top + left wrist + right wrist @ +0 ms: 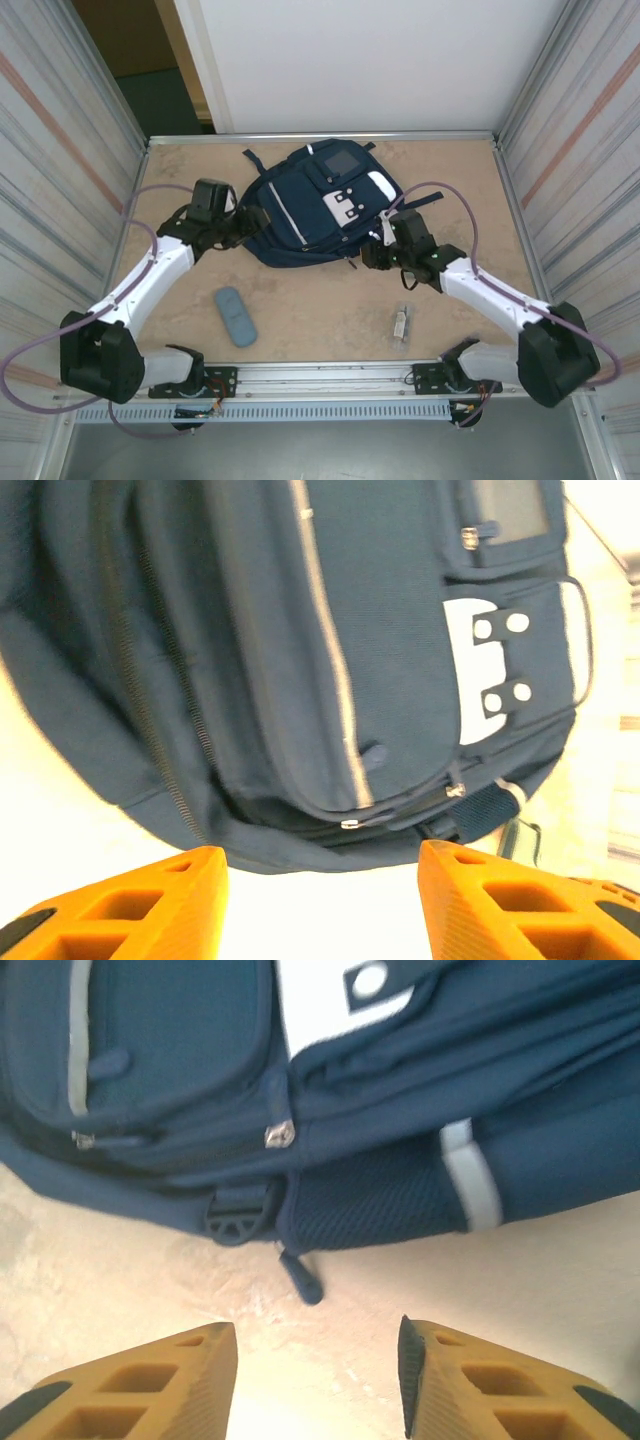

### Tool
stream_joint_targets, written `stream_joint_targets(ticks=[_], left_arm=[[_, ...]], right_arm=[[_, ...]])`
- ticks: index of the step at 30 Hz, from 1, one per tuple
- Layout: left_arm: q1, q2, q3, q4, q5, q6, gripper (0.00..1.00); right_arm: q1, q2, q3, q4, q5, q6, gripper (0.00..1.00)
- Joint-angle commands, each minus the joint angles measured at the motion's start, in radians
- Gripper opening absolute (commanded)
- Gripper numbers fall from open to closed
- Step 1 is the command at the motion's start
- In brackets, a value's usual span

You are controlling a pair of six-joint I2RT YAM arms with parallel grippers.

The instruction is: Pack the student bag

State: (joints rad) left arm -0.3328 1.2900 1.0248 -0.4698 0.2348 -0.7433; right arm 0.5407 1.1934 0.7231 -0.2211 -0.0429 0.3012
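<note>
While the student bag (310, 215) lies flat on the table (330, 310), the left gripper (320, 850) sits just beside the bag's left flank and the right gripper (315, 1325) just beside its right flank, both with jaws apart and empty

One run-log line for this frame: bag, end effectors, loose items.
bag: large navy-blue fabric backpack flat | left end effector: open, empty | right end effector: open, empty | loose: grey-blue oblong case, small silvery object

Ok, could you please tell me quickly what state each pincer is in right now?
Left pincer: open, holding nothing, facing the student bag.
Right pincer: open, holding nothing.
</note>
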Motion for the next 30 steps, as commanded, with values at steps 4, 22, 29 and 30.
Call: stream_joint_targets(ticks=[4, 22, 29, 30], left_arm=[[-0.081, 0.206, 0.162, -0.056, -0.051, 0.082, 0.62], [-0.122, 0.598, 0.336, 0.020, -0.114, -0.051, 0.52], [-0.139, 0.503, 0.270, -0.042, -0.163, -0.077, 0.61], [-0.141, 0.475, 0.253, -0.063, -0.194, -0.077, 0.64]], right_arm=[[-0.016, -0.076, 0.049, -0.024, 0.251, -0.019, 0.99], [-0.062, -0.066, 0.074, -0.152, 0.119, 0.065, 0.99], [-0.054, -0.092, 0.071, -0.194, 0.096, 0.017, 1.00], [-0.049, -0.102, 0.066, -0.205, 0.106, 0.013, 1.00]])
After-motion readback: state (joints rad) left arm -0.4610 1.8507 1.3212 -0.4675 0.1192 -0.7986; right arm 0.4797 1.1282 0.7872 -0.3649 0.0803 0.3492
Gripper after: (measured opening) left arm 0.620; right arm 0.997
